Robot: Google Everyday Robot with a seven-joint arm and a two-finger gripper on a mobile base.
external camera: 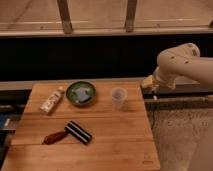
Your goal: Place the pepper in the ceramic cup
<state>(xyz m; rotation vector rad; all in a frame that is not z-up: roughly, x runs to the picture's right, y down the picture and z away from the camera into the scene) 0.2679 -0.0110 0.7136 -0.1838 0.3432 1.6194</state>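
Table (110,145), gripper (150,86) beside right edge, fingers (148,83) apart, empty

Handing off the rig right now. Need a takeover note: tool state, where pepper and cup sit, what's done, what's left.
Tool: open, holding nothing, by the table's right rear edge, apart from both items.
Pepper: lying front-left on the table, beside the black striped block.
Ceramic cup: upright, right of the green bowl, no pepper in it.
Done: nothing yet.
Left: reach across, grasp pepper, carry it to the cup, release.
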